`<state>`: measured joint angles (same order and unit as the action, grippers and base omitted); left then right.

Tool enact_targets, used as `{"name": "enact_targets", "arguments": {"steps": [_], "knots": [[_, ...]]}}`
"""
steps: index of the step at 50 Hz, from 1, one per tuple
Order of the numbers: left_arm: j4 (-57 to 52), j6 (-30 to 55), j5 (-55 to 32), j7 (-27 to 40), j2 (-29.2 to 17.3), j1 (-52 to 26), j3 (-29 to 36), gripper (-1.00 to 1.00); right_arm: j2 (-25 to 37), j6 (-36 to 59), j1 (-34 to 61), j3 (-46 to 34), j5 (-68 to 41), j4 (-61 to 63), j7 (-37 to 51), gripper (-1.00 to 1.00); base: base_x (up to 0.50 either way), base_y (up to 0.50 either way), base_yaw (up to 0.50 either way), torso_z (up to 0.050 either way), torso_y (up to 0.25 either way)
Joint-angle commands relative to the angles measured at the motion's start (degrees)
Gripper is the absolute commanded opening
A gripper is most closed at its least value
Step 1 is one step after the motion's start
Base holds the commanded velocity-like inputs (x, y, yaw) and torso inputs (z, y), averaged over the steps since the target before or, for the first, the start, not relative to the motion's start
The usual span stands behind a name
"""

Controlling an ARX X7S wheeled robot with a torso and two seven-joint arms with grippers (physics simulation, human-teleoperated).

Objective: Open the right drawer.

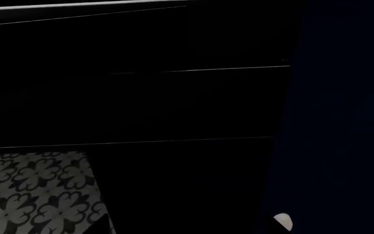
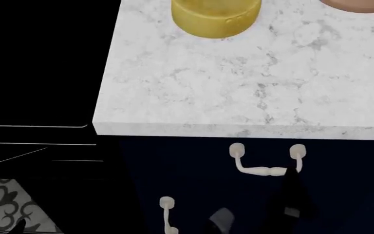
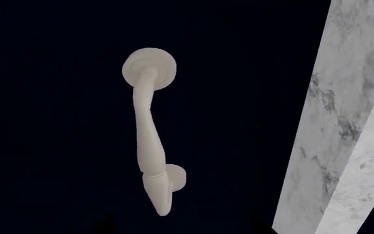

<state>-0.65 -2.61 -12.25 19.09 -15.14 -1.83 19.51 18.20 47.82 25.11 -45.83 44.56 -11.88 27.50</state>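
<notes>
The right drawer (image 2: 194, 165) is a dark navy front under the marble counter, with a horizontal cream bail handle (image 2: 260, 170) on two round mounts. I cannot tell whether it is pulled out at all. My right gripper (image 2: 291, 181) is black and sits at the handle's right end, covering that part. In the right wrist view the handle (image 3: 149, 146) fills the middle. Its near end lies between the two dark fingers of the right gripper (image 3: 180, 227), which stand wide apart, open. My left gripper is lost in the dark of the left wrist view.
A navy cabinet door has a vertical cream handle (image 2: 167, 214) below left of the drawer. A black appliance front (image 1: 135, 102) stands to the left over patterned floor tile (image 1: 34, 190). On the marble counter (image 2: 239, 87) stand a yellow container (image 2: 214, 17) and a pinkish object (image 2: 362, 5).
</notes>
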Motion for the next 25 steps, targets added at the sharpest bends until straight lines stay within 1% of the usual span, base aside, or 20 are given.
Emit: {"name": "enact_targets", "arguments": {"steps": [1,2,6,17,21,23,25], "knots": [[0.5,-0.3,0.1,0.2,-0.1,-0.1,0.3,1.00,0.2,1.6,1.8,-2.2,2.2,-0.8,-2.1,1.00,0.00,0.00,0.00,0.000,0.000],[0.3,-0.3,0.0,0.3,-0.1,-0.1,0.3,1.00,-0.3,0.6,2.1,-2.6,2.2,-3.6,-0.6,1.00,0.00,0.00,0.00,0.000,0.000],[0.3,-0.1,0.1,0.4,-0.1,-0.2,0.4,1.00,-0.5,1.1,3.1,-3.8,3.4,-4.4,-1.3,1.00,0.00,0.00,0.00,0.000,0.000],[0.0,0.2,0.0,0.7,-0.3,-0.2,0.7,1.00,-1.0,-0.2,5.0,-4.1,2.9,-6.6,-1.3,1.00,0.00,0.00,0.00,0.000,0.000],[0.0,0.2,0.1,0.8,-0.4,-0.2,0.8,1.00,-1.9,-1.2,6.1,-4.4,2.6,-9.1,-0.7,1.00,0.00,0.00,0.00,0.000,0.000],[0.4,-0.1,0.1,0.8,-0.4,-0.3,0.8,1.00,-1.9,-0.4,6.9,-5.1,3.4,-8.3,-2.3,1.00,0.00,0.00,0.00,0.000,0.000],[-0.1,0.2,0.1,0.9,-0.5,-0.2,0.9,1.00,-2.4,-1.3,7.4,-5.4,3.2,-10.2,-1.6,1.00,0.00,0.00,0.00,0.000,0.000]]}}
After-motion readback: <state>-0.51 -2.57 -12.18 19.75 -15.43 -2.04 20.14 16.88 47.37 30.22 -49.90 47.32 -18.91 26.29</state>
